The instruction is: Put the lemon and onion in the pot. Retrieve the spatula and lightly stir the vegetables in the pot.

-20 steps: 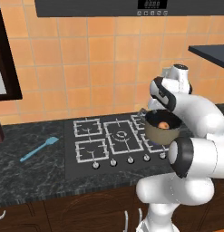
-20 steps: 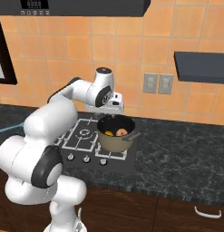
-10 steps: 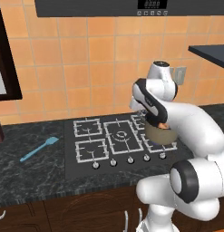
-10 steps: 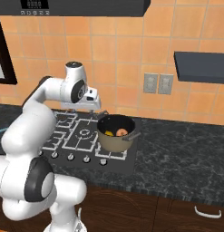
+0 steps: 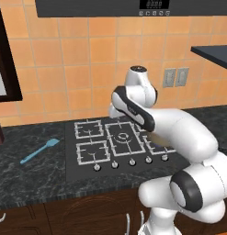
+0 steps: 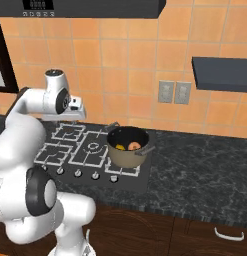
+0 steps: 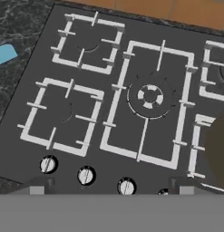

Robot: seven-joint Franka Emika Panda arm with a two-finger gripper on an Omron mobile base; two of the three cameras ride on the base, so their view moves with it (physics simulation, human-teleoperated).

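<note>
In the left base view, the gripper [image 5: 116, 111] is seen raised over the middle of the stove [image 5: 87, 158], and the spatula [image 5: 39, 151] lies flat on the dark counter [image 5: 23, 183] well off to the gripper's left, untouched; the pot is almost wholly hidden behind the white arm on the gripper's other side. In the right base view, the gripper [image 6: 75, 114] hangs above the stove's back burners, and the pot [image 6: 127, 146] stands on a burner to its right, well apart from it, with the lemon [image 6: 120, 146] and the onion [image 6: 134, 146] side by side on its dark bottom. The first part of the task is therefore judged done; fetching the spatula and stirring are judged left to do. In the hand view, the grates and knobs of the stove lie straight below, the spatula's light-blue blade [image 7: 4, 53] shows at the upper left edge, and the pot's tan side [image 7: 219, 147] at the right edge. The jaws stand fully apart and nothing is held between them. No brand, label or readable writing can be made out; the display on the hood above the stove is too small to read.
</note>
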